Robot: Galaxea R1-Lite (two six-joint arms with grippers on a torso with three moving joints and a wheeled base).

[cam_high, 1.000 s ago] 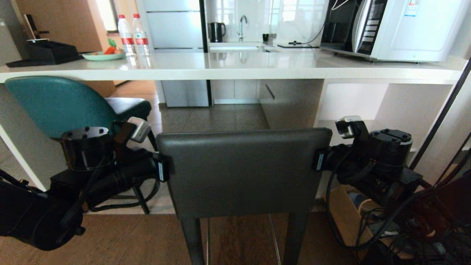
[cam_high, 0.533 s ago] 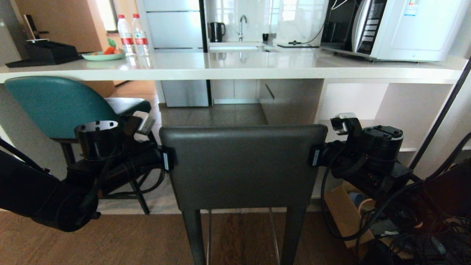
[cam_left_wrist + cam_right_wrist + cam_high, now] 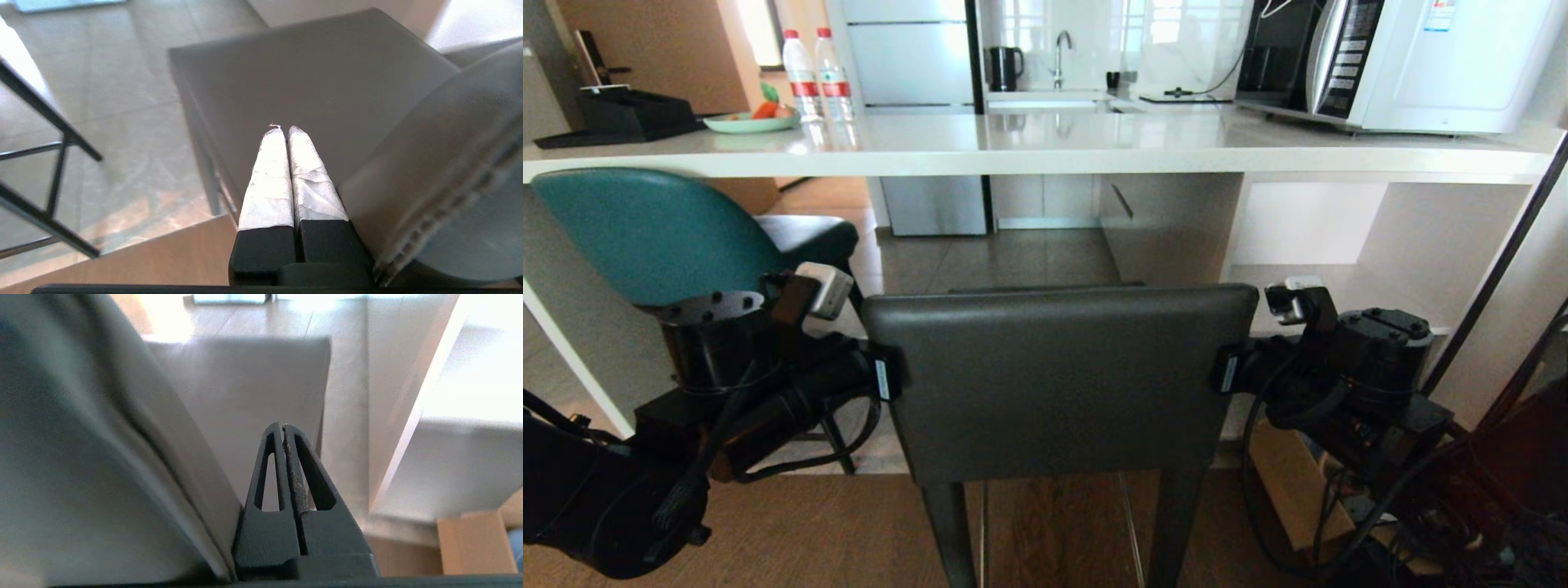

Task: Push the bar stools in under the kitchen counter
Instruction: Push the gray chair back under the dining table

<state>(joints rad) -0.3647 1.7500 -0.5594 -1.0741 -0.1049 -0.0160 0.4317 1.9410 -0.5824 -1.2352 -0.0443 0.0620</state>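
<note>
We can't see the seat of the dark grey stool (image 3: 1058, 376) from the head view; its back hides it. Its legs run off the bottom edge. The teal stool (image 3: 645, 233) is partly hidden behind the left arm (image 3: 727, 384). The microwave (image 3: 1421, 61) is cut off at the top. The plate (image 3: 750, 122) holds things too small to name.

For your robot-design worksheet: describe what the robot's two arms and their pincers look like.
Both arms are black, built of chunky cylindrical joints with loose black cables looping alongside. Each wrist carries a small silver-grey camera block and a white label strip. The left pincer has fingers wrapped in crinkled white tape; the right pincer has bare black fingers with triangular cut-outs.
</note>
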